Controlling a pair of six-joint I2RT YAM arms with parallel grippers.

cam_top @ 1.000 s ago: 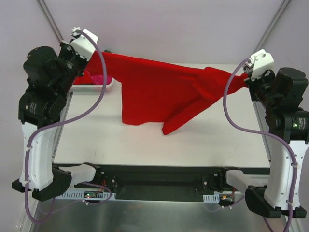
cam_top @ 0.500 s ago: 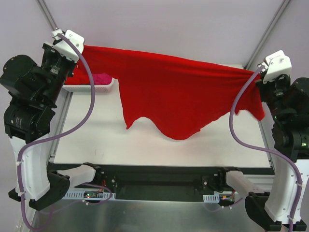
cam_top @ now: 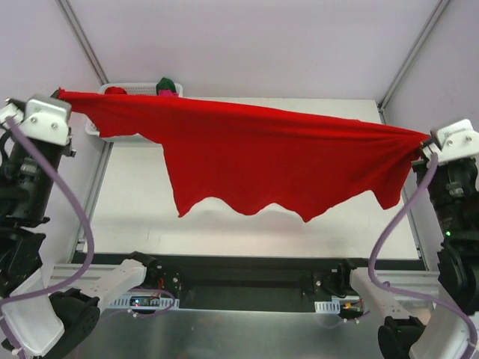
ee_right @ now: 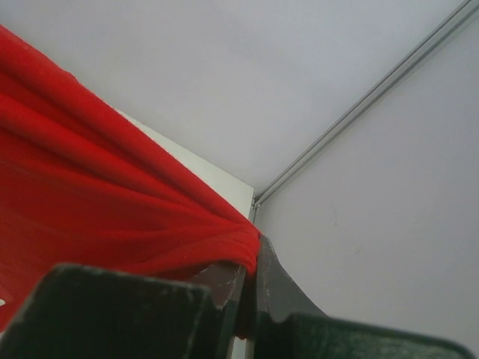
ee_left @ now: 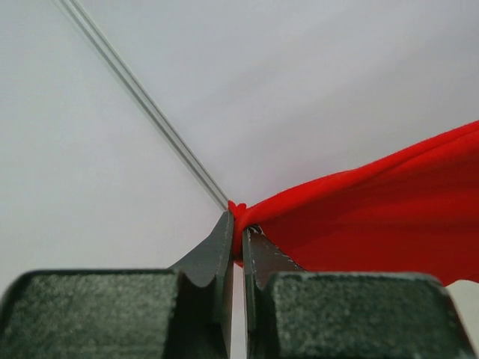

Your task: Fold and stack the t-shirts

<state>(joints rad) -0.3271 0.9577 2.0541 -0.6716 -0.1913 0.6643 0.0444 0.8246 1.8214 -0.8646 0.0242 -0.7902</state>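
Red t-shirt spread taut in air from my left pincer to right pincer, lower edge hanging wavy over table. Both pinched tight on its upper corners. I see white basket just beyond left pincer.

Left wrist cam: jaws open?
No, the left gripper has its jaws pinched shut on the edge of the red t-shirt.
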